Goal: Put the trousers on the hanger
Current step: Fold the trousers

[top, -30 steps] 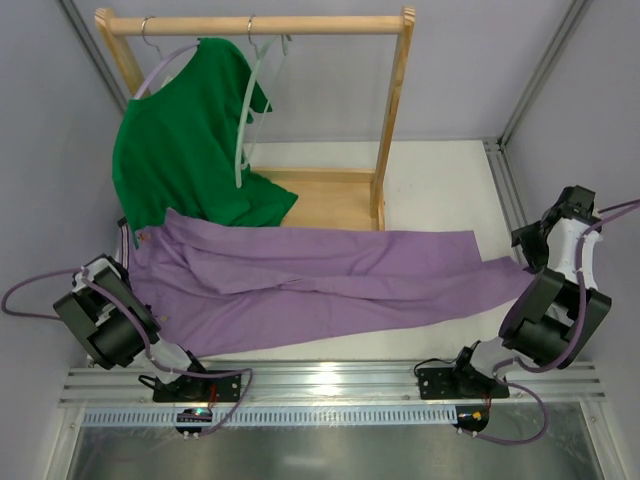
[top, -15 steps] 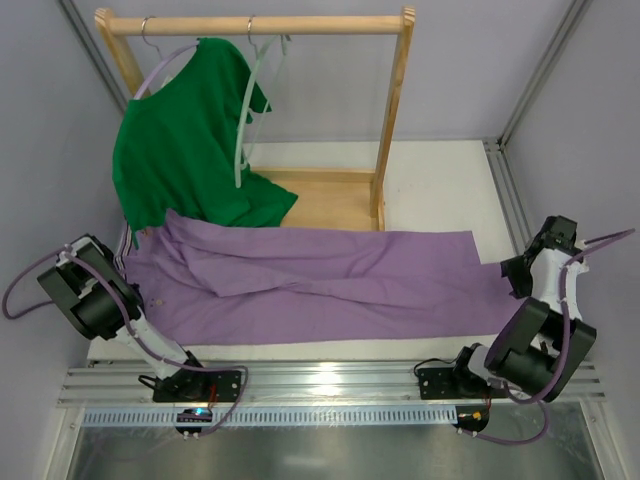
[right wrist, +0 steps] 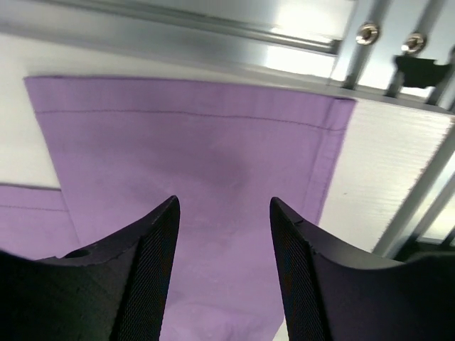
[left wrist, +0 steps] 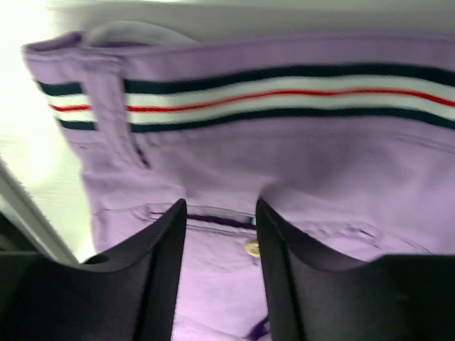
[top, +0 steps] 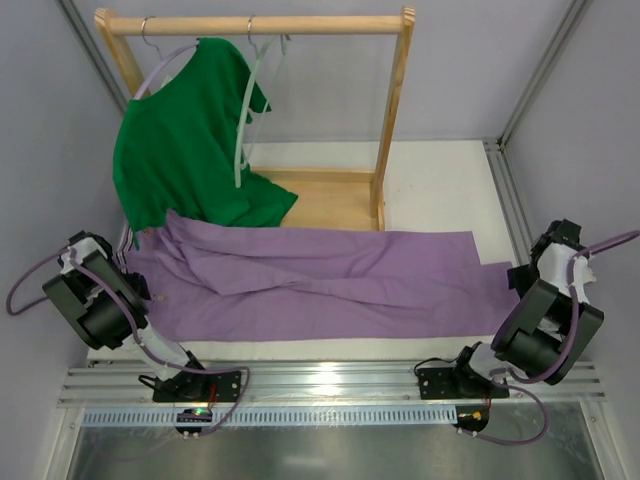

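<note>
Overhead looks down; wrist views sit close above trousers [top: 320, 280].

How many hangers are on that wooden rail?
2. The lavender hanger, left on the rail, carries the green shirt; the pale grey-green hanger hangs bare right of it.

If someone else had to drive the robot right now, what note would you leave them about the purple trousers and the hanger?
Left gripper: open, over the striped waistband end of the trousers, holding nothing.
Right gripper: open, over a leg hem, holding nothing.
Trousers: spread flat across the table, legs pointing right.
Hanger: empty, hooked on the wooden rack beside the green shirt.
Done: trousers laid out.
Left: fetch the hanger, put the trousers on it.
</note>
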You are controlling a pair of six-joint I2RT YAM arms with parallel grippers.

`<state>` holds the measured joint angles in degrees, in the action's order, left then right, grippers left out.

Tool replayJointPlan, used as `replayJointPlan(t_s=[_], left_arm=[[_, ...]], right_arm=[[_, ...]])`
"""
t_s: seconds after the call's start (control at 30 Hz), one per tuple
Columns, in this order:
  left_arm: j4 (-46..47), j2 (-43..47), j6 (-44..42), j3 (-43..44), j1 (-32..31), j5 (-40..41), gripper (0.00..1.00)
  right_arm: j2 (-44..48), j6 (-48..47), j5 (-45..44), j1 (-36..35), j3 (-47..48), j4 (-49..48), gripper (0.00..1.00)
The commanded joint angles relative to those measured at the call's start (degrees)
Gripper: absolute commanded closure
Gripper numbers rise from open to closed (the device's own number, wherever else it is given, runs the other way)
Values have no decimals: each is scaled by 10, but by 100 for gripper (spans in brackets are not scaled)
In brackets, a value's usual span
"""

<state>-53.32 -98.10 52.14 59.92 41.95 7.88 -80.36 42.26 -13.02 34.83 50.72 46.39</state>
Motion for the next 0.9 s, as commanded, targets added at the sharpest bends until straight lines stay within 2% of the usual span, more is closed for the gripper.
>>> replayJointPlan(t_s=[0.0,0.13,0.17,0.43,0.63,0.67,0.73,0.8,0.83,0.87], left_arm=[[69,50,-11,-3,-5,-8,54],[56,58,-14,-8,-6,-8,45],[51,60,-15,-8,-5,-8,39],[60,93,-18,-36,-6,-11,34],[60,114,-29,-38,-5,-9,24],[59,124,-34,-38,-6,-2,21],[51,134,-37,-38,-5,18,17],[45,145,-41,-38,-4,25,13],[38,147,-42,-39,-1,28,10],[33,150,-42,-39,1,35,1]], right_arm=[[37,15,-38,48,-9,30,43],[57,3,-34,89,-46,9,43],[55,0,-35,93,-51,5,43],[11,-4,-61,108,-86,-67,43],[6,-14,-60,108,-127,-153,44],[3,-13,-60,108,-129,-158,46],[-8,-12,-67,108,-135,-166,57],[-13,-10,-67,108,-135,-169,68],[-15,-9,-61,107,-137,-174,76],[-14,-6,-55,108,-139,-177,80]])
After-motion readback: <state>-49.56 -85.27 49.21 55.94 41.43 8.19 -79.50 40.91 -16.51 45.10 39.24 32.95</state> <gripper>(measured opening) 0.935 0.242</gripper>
